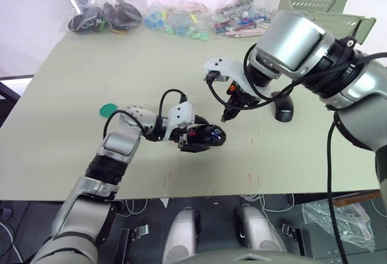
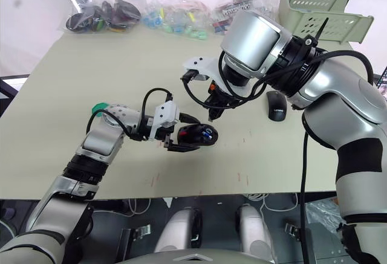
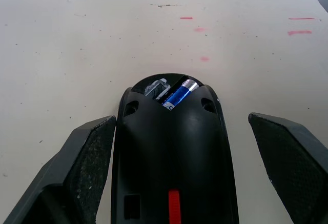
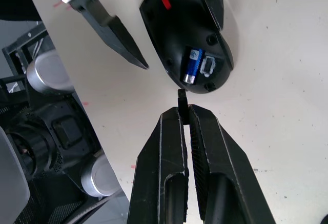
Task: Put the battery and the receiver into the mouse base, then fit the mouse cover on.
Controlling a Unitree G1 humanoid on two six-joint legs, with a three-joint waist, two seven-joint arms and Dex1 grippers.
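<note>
Battery [image 4: 191, 65] sitting in mouse base [image 4: 187, 34]; right gripper [image 4: 184, 112] pinching receiver [image 4: 181, 97] above its slot; left gripper [image 3: 179, 147] spread, flanking base; mouse cover [image 1: 283, 108] waiting.

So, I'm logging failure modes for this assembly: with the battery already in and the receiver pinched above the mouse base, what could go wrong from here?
1. The right claw grips the receiver by one end only; it could twist or slip out before reaching the empty slot beside the battery.
2. The left claw is open around the mouse base, one finger close, the other apart, so insertion pressure might shove it sideways.
</note>
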